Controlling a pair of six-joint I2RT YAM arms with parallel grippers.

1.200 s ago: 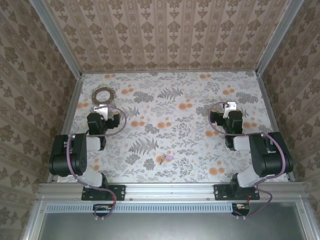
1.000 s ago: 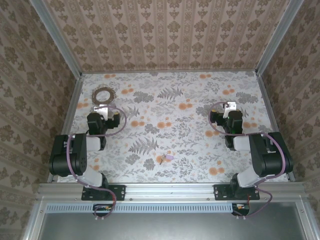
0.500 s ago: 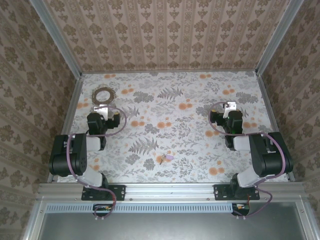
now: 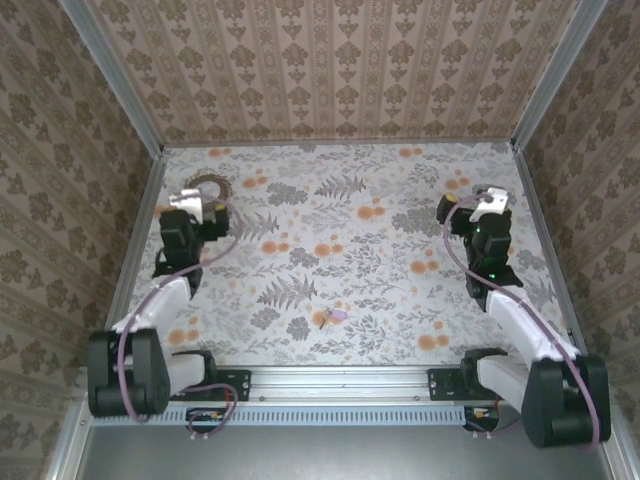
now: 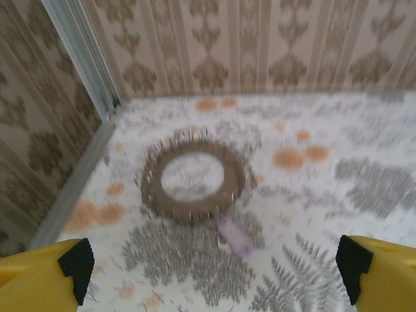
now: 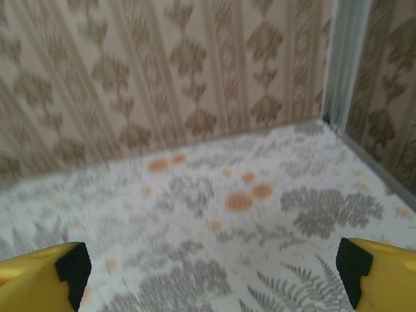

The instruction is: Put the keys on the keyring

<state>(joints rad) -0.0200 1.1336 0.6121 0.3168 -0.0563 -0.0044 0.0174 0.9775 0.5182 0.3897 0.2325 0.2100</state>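
Both of our grippers have risen from their tucked pose above the flower-printed table surface [image 4: 390, 270]. Our left gripper [image 4: 190, 203] now hovers at the far left corner, yellow fingers spread wide and empty. Our right gripper [image 4: 487, 200], equally wide and empty, hangs near the far right corner. The dark brown-grey, bristly, wreath-like keyring [image 5: 193, 180] lies flat in the far left corner, just ahead of the left gripper. A small pale purple piece [image 5: 235, 235] lies just beside its near rim. The tiny purple and tan keys [image 4: 333, 316] sit well apart from it, near the middle of the near edge. We judge this the opening approach, with nothing grasped. Next, one gripper must drop onto the keys and pinch that small cluster precisely, while the other steadies the ring.
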